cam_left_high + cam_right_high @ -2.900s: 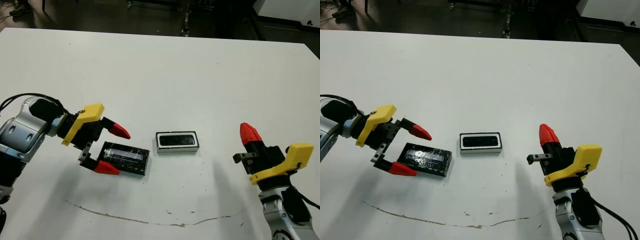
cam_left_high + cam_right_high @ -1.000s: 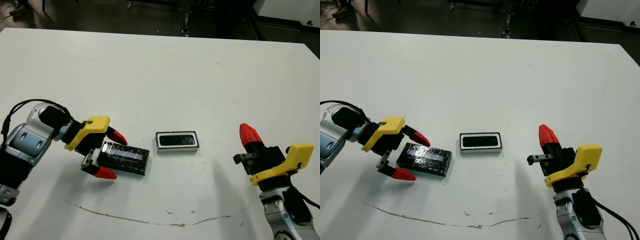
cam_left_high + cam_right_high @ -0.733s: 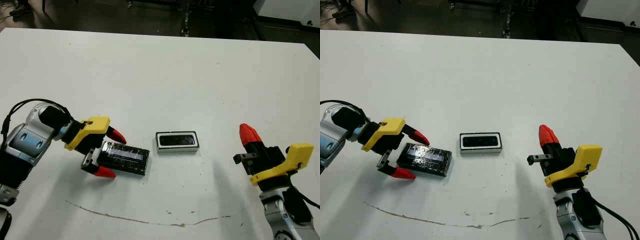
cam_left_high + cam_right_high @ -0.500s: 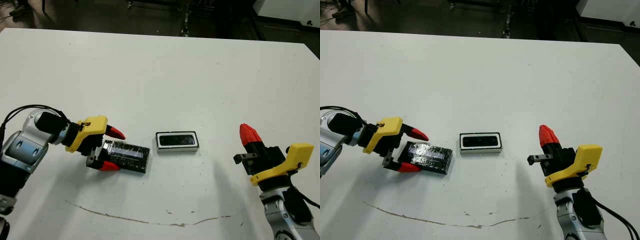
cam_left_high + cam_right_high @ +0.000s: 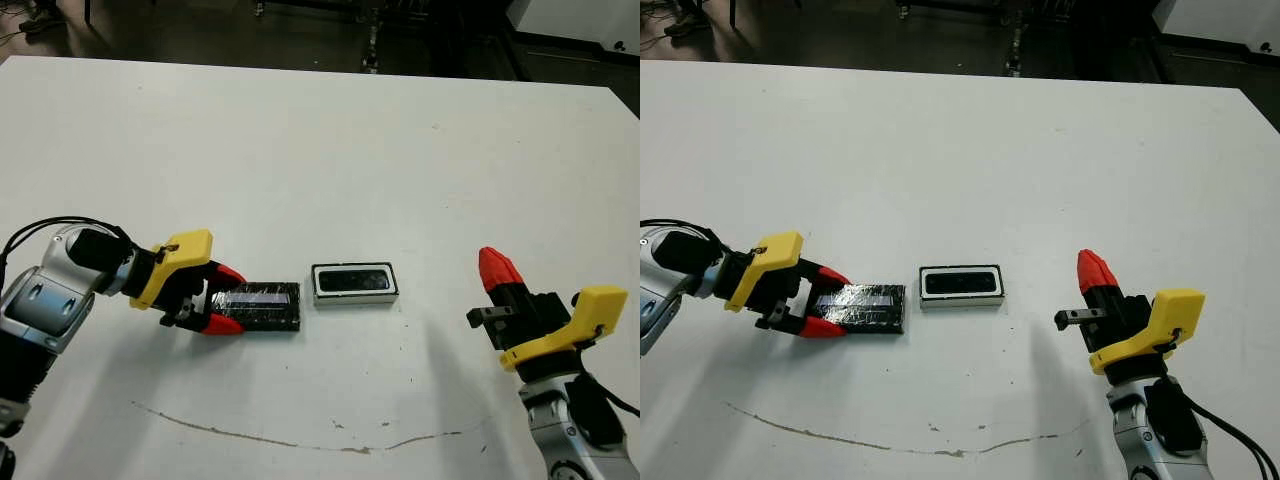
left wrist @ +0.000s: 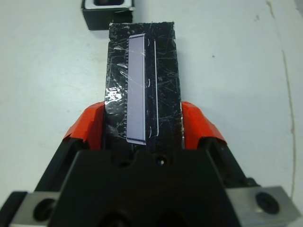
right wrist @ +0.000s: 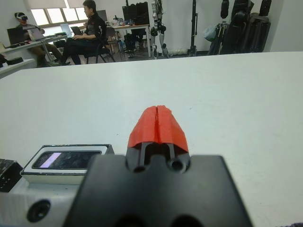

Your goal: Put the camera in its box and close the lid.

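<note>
Jaws of the left gripper (image 6: 142,124) are clamped on the lid (image 5: 262,306), one red finger on each long side of its near end, as the left wrist view shows. The grip takes the narrow width, which probably gives the firmest hold on such a thin glossy cover. The lid has a pale stripe along its top and its free end points toward the box (image 5: 355,283), which is just beside it. From the head views I cannot tell if the lid is lifted or rests on the bench (image 5: 320,150).

The box stands near the middle of the bench. Its white cavity is filled by the camera (image 5: 960,283), a dark slab lying flat inside, so this part of the task looks done and only the closing is left. The lid must go over the box squarely, and I judge that a small tilt could make it catch on the rim.

Jaws of the right gripper (image 7: 158,124) are together, red tips touching, holding nothing. It waits well apart from the box, on the robot's right.

The bench is white, with a thin brownish line (image 5: 300,440) across its near part. Beyond it the right wrist view shows a room with seated people (image 7: 87,29), desks and equipment stands.
</note>
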`<state>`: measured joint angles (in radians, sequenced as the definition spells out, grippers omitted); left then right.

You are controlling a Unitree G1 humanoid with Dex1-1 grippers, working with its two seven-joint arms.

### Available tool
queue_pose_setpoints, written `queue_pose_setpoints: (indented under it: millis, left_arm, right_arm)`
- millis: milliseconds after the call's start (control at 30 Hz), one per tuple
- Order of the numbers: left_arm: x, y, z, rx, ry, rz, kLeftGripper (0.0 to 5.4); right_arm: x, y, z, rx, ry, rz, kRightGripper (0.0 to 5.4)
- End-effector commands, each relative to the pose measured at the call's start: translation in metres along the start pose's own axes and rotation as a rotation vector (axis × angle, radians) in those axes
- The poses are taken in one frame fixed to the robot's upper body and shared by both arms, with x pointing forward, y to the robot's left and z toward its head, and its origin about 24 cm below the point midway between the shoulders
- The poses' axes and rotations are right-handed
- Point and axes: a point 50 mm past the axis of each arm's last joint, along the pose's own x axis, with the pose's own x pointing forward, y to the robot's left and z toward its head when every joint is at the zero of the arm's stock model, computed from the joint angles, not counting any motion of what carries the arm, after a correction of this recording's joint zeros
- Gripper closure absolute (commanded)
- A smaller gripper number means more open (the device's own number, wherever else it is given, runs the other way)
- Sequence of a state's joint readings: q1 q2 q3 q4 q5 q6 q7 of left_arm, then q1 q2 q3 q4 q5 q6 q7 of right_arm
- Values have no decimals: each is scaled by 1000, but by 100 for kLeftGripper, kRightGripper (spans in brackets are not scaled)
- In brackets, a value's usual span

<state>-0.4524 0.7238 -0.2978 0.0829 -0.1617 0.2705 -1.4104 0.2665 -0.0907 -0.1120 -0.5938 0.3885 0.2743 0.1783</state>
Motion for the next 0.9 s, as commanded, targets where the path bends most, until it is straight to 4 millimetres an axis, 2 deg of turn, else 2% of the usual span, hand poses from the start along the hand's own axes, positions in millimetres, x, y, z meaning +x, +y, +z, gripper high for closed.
queue_pose_setpoints:
  millis: [33, 467, 700, 900]
  left_arm:
    - [-5, 3, -2, -1, 30, 1, 221]
    - [-22, 16, 0, -182, -169, 120, 221]
    - [-9, 21, 4, -199, -271, 220, 221]
    - [8, 21, 11, -217, -347, 234, 221]
  right_arm:
    - [0, -2, -1, -5, 23, 0, 540]
    - [1, -1, -1, -4, 27, 4, 540]
    - [0, 0, -2, 0, 25, 4, 540]
    - [0, 0, -2, 5, 26, 6, 540]
